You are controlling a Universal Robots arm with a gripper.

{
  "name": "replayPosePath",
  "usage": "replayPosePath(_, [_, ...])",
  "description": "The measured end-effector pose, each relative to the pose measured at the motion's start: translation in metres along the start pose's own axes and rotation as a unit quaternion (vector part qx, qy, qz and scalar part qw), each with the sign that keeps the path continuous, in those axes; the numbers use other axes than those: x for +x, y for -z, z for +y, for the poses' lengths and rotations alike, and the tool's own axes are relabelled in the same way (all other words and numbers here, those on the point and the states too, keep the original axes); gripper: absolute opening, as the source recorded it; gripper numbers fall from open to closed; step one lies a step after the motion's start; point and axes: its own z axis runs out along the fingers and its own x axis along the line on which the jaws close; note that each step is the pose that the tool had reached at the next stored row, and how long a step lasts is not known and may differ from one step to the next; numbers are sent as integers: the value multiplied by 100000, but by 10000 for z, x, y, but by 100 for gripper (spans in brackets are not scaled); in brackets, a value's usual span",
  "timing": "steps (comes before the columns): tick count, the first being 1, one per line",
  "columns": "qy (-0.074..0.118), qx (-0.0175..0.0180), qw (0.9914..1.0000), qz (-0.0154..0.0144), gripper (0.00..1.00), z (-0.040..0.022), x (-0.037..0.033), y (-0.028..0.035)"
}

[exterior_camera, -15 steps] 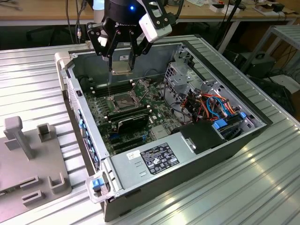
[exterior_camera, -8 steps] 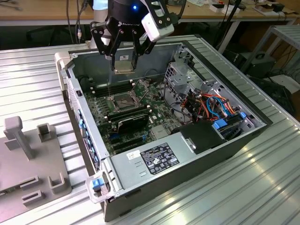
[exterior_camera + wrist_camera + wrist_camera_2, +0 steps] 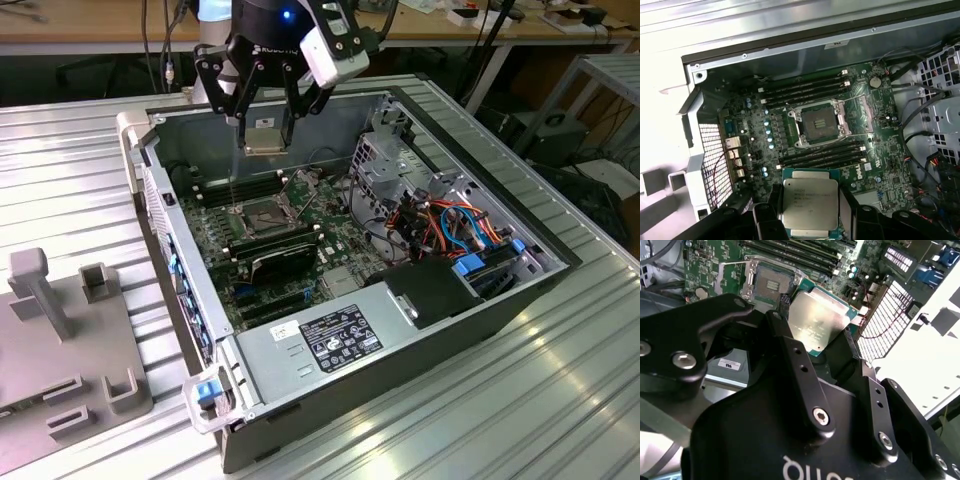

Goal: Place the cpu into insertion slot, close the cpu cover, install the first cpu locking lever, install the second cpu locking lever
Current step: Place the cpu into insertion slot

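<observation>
Aloft, claw (image 3: 267, 132) clamps cpu (image 3: 810, 207), well above open insertion slot (image 3: 817, 122).

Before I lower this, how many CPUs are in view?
1: the cpu, gripped in the hand above the motherboard. The insertion slot is empty.

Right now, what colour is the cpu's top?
The cpu top is dull silver-tan metal with a green rim, clearest in the first wrist view.

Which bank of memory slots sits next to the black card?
The bank between the socket and the black card; the other bank lies across the socket, along the case wall.
</observation>
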Motion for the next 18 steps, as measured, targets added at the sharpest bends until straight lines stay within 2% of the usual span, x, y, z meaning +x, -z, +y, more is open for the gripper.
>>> replayPosePath(3, [-2393, 56, 99971, -99, 55, 1, -2, -2])
replayPosePath(7, [-3501, 81, 99939, -146, 55, 0, -1, -3])
replayPosePath(18, [-4937, 116, 99878, -210, 55, 1, -2, -5])
